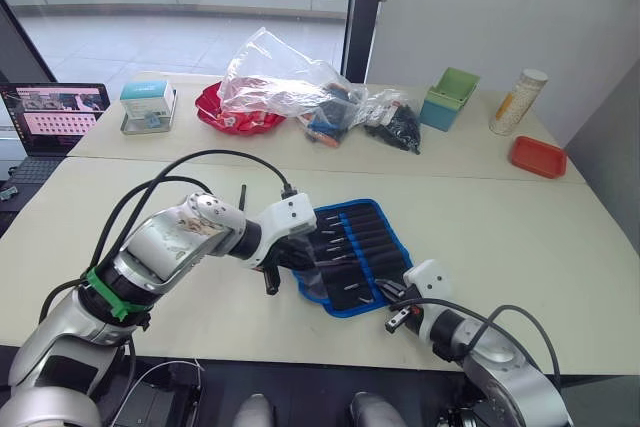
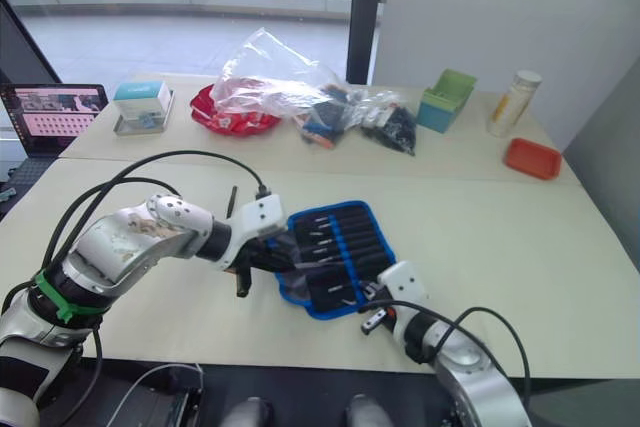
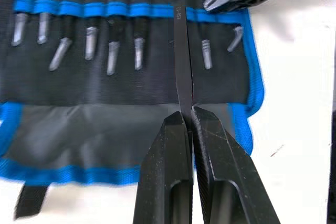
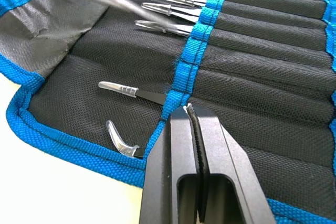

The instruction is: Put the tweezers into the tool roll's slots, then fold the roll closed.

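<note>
Tool roll (image 1: 350,257) spread open near desk (image 1: 560,237) front edge, slots (image 4: 252,51) facing up; most already filled, capped tips showing above blue band

Left hand (image 3: 187,121) clamped on one black tweezers (image 3: 182,61), back end aimed at empty slot near roll's end

Right hand (image 4: 191,114) closed, empty, pressing on blue band at roll's front corner

Tweezers judged light, stiff, slippery, sharp-pointed; best held mid-shank, flat sides between fingers

Roll fabric soft, prone to shifting; pin down during insertion
</note>
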